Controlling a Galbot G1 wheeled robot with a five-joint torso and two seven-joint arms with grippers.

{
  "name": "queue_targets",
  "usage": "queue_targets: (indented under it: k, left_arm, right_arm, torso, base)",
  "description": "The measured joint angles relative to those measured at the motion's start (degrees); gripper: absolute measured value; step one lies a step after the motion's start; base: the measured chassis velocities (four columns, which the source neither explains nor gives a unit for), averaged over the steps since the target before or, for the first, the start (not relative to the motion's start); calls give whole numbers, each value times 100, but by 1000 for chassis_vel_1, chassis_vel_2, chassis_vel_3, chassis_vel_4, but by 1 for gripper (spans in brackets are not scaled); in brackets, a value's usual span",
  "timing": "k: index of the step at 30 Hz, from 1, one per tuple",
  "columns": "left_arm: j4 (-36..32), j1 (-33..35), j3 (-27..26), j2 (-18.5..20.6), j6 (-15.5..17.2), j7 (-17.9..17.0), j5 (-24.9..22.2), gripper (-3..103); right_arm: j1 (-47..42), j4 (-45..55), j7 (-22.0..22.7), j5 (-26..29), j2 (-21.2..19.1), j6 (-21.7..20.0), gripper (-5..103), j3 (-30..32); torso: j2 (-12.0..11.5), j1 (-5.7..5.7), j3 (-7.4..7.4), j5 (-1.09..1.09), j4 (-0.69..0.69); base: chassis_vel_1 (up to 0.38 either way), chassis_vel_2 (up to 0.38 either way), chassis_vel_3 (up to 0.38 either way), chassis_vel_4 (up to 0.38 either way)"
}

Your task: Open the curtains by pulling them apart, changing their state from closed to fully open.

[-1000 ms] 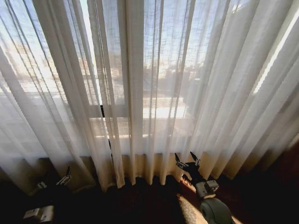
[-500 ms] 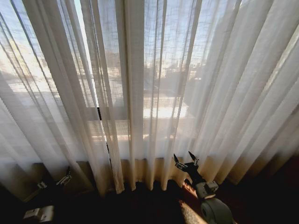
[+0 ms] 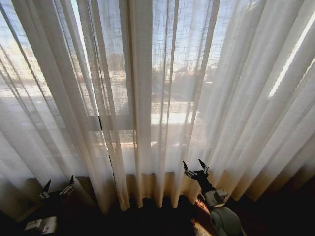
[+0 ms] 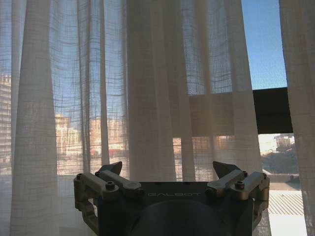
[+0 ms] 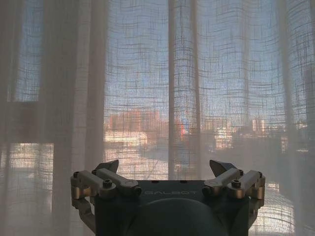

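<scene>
Since a second ago the whole head view has shifted, so the camera moved; against the curtains [image 3: 162,93] both grippers sit much as before. Curtains: closed, hanging in vertical folds across the window, a narrow gap showing the dark window bar [image 4: 272,110] in the left wrist view. Right gripper [image 3: 195,167]: fingers spread, empty, near the hem, not touching. Left gripper [image 3: 59,185]: fingers spread, empty, low beside the curtains' left folds
</scene>
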Motion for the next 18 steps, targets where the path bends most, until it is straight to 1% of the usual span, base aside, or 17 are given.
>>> queue_targets:
  k: [1, 2, 4, 5, 8, 11, 14, 15, 18]
  left_arm:
    - [0, -1, 1, 0, 0, 0, 0, 100]
    - [0, -1, 1, 0, 0, 0, 0, 100]
    - [0, 1, 0, 0, 0, 0, 0, 100]
    - [0, 1, 0, 0, 0, 0, 0, 100]
    - [0, 4, -1, 0, 0, 0, 0, 100]
    - [0, 4, 0, 0, 0, 0, 0, 100]
    - [0, 2, 0, 0, 0, 0, 0, 100]
    - [0, 2, 0, 0, 0, 0, 0, 100]
    - [0, 1, 0, 0, 0, 0, 0, 100]
  right_arm:
    - [54, -34, 47, -18, -25, -6, 100, -29]
    - [374, -239, 266, -77, -131, -135, 100, -160]
    - [630, -443, 406, -165, -188, -155, 100, -239]
    - [630, -443, 406, -165, -188, -155, 100, -239]
    - [1034, -839, 584, -215, -247, -162, 100, -339]
    - [1328, -1157, 606, -211, -287, -128, 100, -405]
    - [1744, -1579, 738, -15, -317, -58, 100, -583]
    - [1744, -1579, 738, -15, -317, -58, 100, -583]
    - [2146, -1960, 859, 126, -307, -101, 100, -769]
  torso:
    - [-1, 2, 1, -1, 0]
    - [-2, 4, 2, -1, 0]
    - [1, -5, -2, -1, 1]
    - [1, -5, -2, -1, 1]
    - [5, -11, -4, 0, 1]
    - [5, -11, -4, -1, 0]
    - [2, -6, -1, 1, 0]
    - [2, -6, -1, 1, 0]
    - [1, -2, 0, -1, 1]
  base:
    - [-156, 181, 132, -113]
    - [0, 0, 0, 0]
    - [0, 0, 0, 0]
    - [0, 0, 0, 0]
    - [15, -14, -9, 26]
    - [24, -28, -17, 70]
    - [0, 0, 0, 0]
    - [0, 0, 0, 0]
    - [0, 0, 0, 0]
